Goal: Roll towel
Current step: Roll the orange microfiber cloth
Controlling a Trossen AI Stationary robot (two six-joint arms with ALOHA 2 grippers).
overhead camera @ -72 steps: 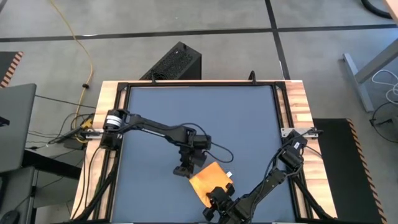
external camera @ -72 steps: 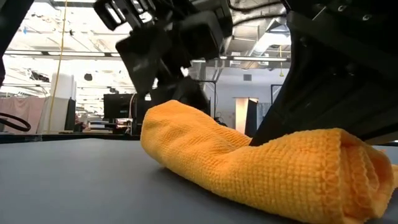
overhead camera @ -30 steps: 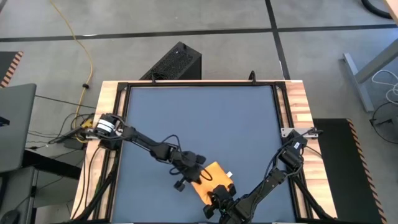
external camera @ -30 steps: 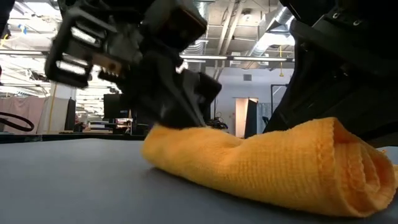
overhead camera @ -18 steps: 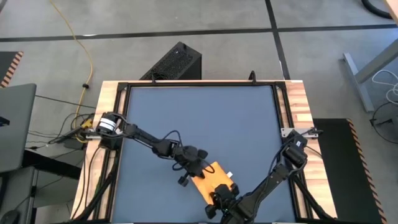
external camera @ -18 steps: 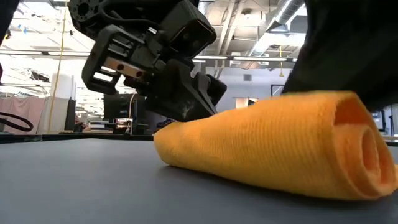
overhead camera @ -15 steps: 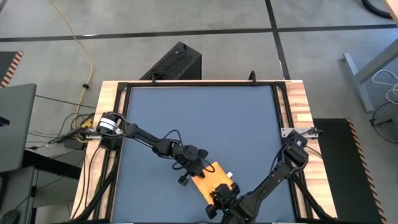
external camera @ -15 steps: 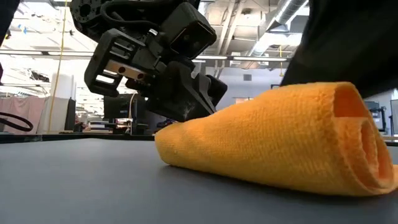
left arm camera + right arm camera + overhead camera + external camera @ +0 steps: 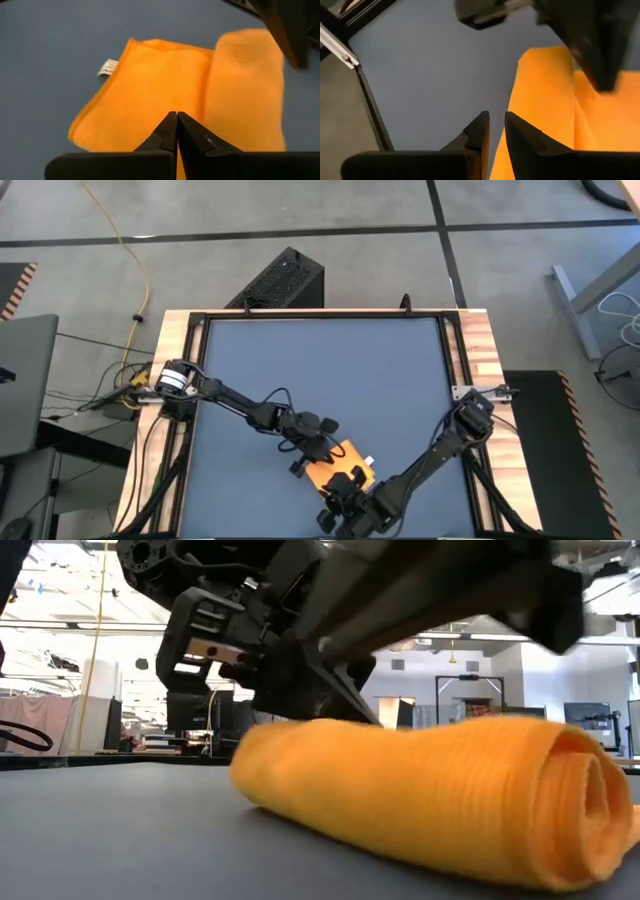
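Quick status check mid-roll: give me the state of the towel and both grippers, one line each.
Yellow-orange soft cloth towel: partly rolled, one flat section left, white tag showing.
Left gripper: shut, tips over the flat section.
Right gripper: slightly open, at the rolled end, holding nothing.

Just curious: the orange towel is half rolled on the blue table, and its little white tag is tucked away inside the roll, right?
Not quite. The towel is partly rolled on the table, but the white tag lies outside the roll, at the flat part's edge. The left wrist view shows it.
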